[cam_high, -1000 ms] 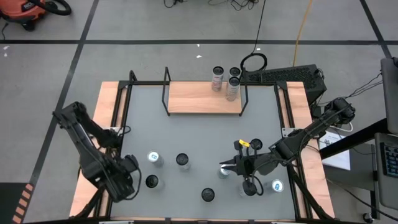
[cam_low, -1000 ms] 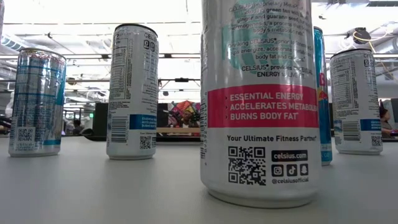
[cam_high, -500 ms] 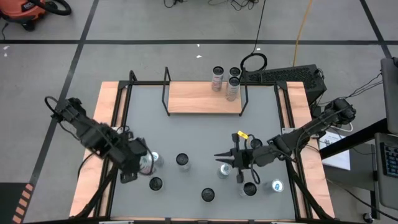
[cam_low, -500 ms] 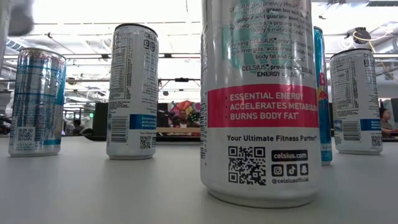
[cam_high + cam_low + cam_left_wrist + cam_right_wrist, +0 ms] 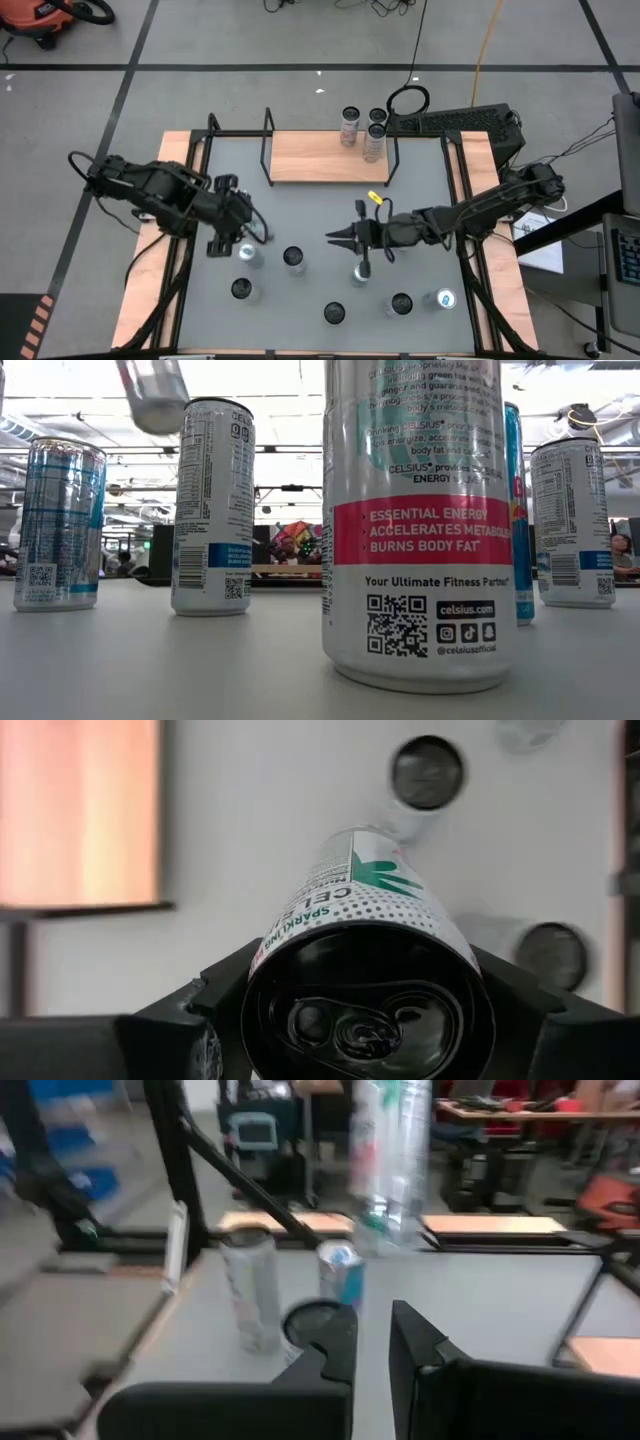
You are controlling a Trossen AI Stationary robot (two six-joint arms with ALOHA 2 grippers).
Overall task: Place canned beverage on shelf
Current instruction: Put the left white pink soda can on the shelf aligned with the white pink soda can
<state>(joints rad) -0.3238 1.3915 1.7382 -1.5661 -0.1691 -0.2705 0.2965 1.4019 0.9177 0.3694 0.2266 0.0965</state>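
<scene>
1. Here, the left gripper (image 5: pixel 238 243) pinches one canned beverage (image 5: pixel 365 920) between its two fingers above the left half of the grey table (image 5: pixel 300 210). The can's dark lid and pull tab face the wrist camera.
2. In the low view, that one can (image 5: pixel 152 395) hangs clear of the tabletop, tilted, and well short of the shelf (image 5: pixel 320 158).
3. Seven more cans stand on the table's near half in the high view: one (image 5: pixel 292 258) just beside the left gripper, one to the right of that, one (image 5: pixel 240 290) nearer the front-left edge, one (image 5: pixel 334 313) at front centre, one (image 5: pixel 360 272) under the right arm, and two (image 5: pixel 400 303) (image 5: pixel 445 298) at front right.
4. The one shelf, a light-wood board with black rod ends, sits at the table's far side. Its board is bare in the middle.
5. Three cans (image 5: pixel 350 125) (image 5: pixel 377 117) (image 5: pixel 373 140) cluster at the shelf's far right corner.
6. The right gripper (image 5: pixel 332 238) hovers over the table's centre with its fingers pressed together on nothing, pointing toward the left arm.
7. The low view shows five standing cans, and the closest one (image 5: pixel 418 520) carries a pink band and a QR code.
</scene>
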